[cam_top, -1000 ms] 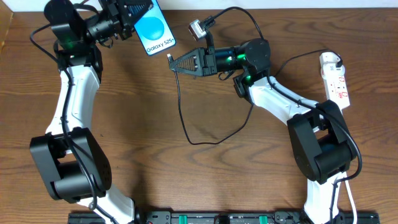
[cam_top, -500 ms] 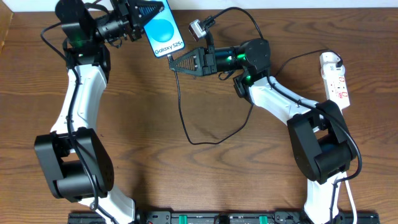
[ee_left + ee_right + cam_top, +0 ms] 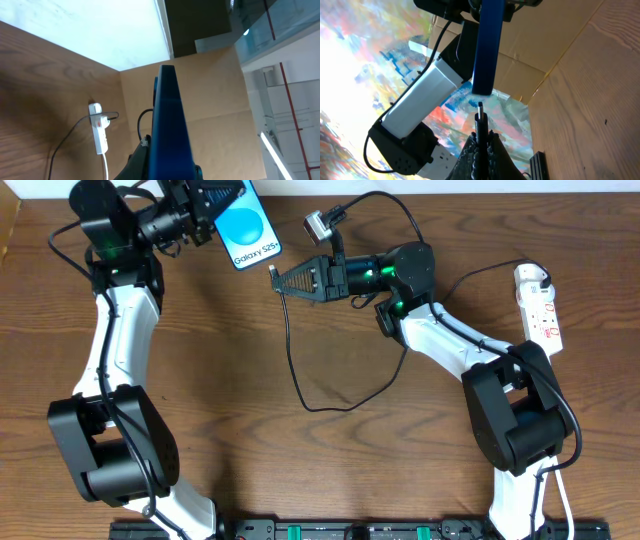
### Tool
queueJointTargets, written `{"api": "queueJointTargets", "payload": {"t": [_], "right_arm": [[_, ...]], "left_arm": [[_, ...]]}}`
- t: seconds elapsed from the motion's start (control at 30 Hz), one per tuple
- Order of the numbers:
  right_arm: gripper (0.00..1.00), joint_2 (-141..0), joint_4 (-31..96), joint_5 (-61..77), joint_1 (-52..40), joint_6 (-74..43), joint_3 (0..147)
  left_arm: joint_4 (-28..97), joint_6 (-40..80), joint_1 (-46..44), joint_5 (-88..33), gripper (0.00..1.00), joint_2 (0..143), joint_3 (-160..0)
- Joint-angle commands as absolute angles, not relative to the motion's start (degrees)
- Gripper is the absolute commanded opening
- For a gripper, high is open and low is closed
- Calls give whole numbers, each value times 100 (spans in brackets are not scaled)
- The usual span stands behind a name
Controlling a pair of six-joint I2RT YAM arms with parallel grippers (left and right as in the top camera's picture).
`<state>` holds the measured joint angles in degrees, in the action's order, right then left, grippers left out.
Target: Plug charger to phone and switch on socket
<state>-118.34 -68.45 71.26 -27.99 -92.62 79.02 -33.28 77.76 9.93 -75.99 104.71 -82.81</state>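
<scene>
My left gripper (image 3: 226, 200) is shut on the phone (image 3: 249, 226), holding it above the table at the back left with its blue screen facing up. The left wrist view shows the phone (image 3: 170, 125) edge-on between my fingers. My right gripper (image 3: 281, 280) is shut on the charger's small plug tip (image 3: 272, 272), which points at the phone's lower edge. Seen from the right wrist, the tip (image 3: 480, 111) sits just short of the phone's end (image 3: 485, 50) with a small gap. The thin charger cable (image 3: 298, 380) hangs down and loops over the table. The white socket (image 3: 538, 304) lies at the far right.
A black cable (image 3: 480, 272) runs from the socket's far end toward the right arm. The socket (image 3: 100, 131) and its white cord also show in the left wrist view. A black rail (image 3: 360, 530) lines the table's front edge.
Half a second ago the left arm held the phone further right, close to the plug tip. It has now swung back left to where it was a second ago. The right arm has not moved.
</scene>
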Motion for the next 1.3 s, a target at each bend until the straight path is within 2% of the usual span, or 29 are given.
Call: {"api": "queueJointTargets", "payload": {"t": [0.0,1.27], "right_arm": [[1,-11824,-6884,6995,-2821,-9277,7955],[1,-11824,-6882,6932,-2818,-9275,7955]], "left_arm": [[-3393,7655,913,-7708,7,10447,-8357],[-3371,7529,687,-8001,7,10447,-8357]]}}
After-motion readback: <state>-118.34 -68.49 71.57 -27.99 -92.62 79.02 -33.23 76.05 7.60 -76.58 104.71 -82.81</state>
